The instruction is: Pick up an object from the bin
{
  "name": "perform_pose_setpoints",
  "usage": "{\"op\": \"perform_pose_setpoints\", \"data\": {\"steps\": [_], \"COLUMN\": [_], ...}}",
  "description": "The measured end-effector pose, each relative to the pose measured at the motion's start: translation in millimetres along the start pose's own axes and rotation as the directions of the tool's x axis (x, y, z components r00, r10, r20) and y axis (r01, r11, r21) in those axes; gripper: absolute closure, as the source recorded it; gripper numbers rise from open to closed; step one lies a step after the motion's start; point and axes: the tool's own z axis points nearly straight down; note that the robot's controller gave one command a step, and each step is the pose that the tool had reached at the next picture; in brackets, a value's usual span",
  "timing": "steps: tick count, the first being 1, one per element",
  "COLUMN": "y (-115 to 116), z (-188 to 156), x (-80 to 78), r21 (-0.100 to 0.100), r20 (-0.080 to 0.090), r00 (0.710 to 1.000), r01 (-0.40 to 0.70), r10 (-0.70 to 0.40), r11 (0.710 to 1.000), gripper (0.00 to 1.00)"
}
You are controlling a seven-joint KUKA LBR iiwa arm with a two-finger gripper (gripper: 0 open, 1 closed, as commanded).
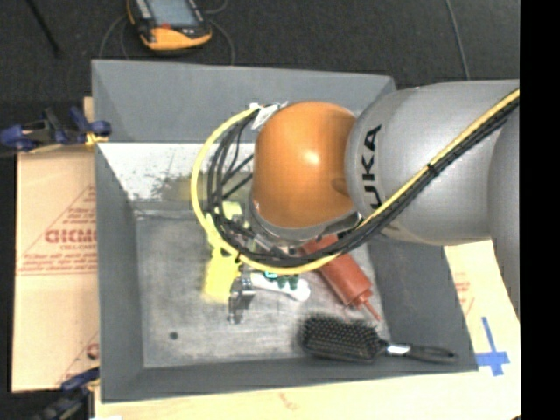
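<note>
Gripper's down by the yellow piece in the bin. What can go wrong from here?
1. The gripper sits between the yellow piece and a white-and-green item; it may catch the wrong one or push both away.
2. The red-brown bottle lies close under the wrist's cables; they might snag or shove it.
3. The orange wrist cover blocks the camera's sight of the middle of the bin, so a miss may go unnoticed.
</note>
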Motion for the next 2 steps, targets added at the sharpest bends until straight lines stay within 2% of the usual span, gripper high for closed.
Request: {"op": "perform_pose_setpoints", "data": {"steps": [1, 2], "y": [-0.7, 0.5], "z": [-3.7, 36.6], "x": [-1.8, -14.2], "r21": [-0.001, -0.002], "r20": [0.007, 0.017], "r00": [1.000, 1.000], "r01": [-0.004, 0.026], "r10": [0.004, -0.026], "r11": [1.000, 1.000], "gripper": [0.00, 0.00]}}
